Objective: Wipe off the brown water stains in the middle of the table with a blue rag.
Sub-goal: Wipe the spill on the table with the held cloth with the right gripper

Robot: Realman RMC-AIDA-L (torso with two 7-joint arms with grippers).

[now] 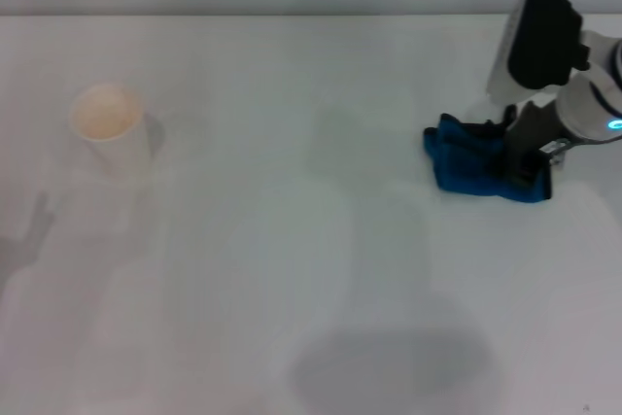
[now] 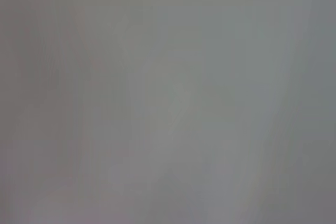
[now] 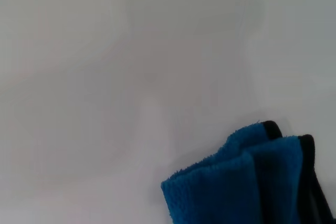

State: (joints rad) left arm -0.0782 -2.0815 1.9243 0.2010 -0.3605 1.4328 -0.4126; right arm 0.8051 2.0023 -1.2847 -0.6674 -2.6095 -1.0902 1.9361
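Note:
The blue rag (image 1: pixel 471 164) lies bunched on the white table (image 1: pixel 292 269) at the far right. My right gripper (image 1: pixel 520 157) comes down onto the rag's right end, and its dark fingers appear shut on the cloth. In the right wrist view the rag (image 3: pixel 247 182) shows as folded blue cloth with black edging, close to the camera, over bare table (image 3: pixel 131 77). The brown water stains do not show on the table's middle; I see only soft grey shadows there. My left gripper is out of view, and the left wrist view is a plain grey blur.
A whitish paper cup (image 1: pixel 107 128) with tan inside stands upright at the far left. The table's back edge (image 1: pixel 292 15) runs along the top of the head view.

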